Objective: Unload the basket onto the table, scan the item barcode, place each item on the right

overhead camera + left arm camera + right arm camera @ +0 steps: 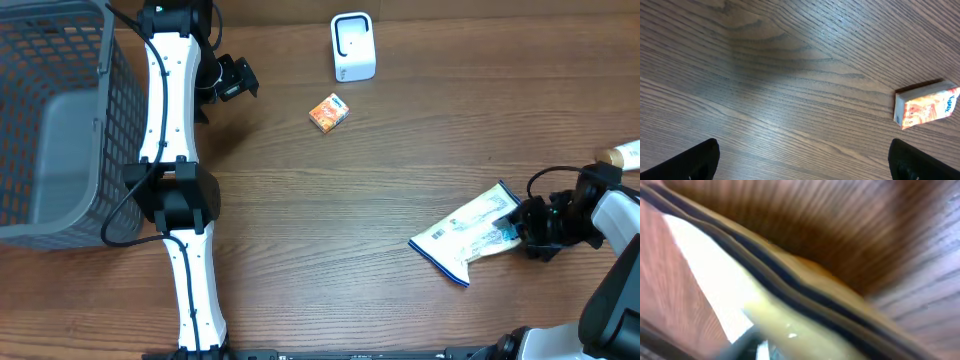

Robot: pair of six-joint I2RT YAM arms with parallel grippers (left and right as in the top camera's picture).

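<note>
— Where is the packet (pixel 465 237) lying?
— It is lying flat on the wooden bench (pixel 330 250), one short end reaching in at the right fingers (pixel 522 224) and its long axis running away from their tips.
— Are they gripping it?
— I cannot tell; the wrist view is blurring. The left fingers (pixel 236 80) are standing wide, with a small box (pixel 328 112) lying ahead of them, off to one side.

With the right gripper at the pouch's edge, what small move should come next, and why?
Probably close the right gripper firmly on the edge of the pouch: it lies on the table, well away from the scanner, and a secure grip isn't evident.
</note>
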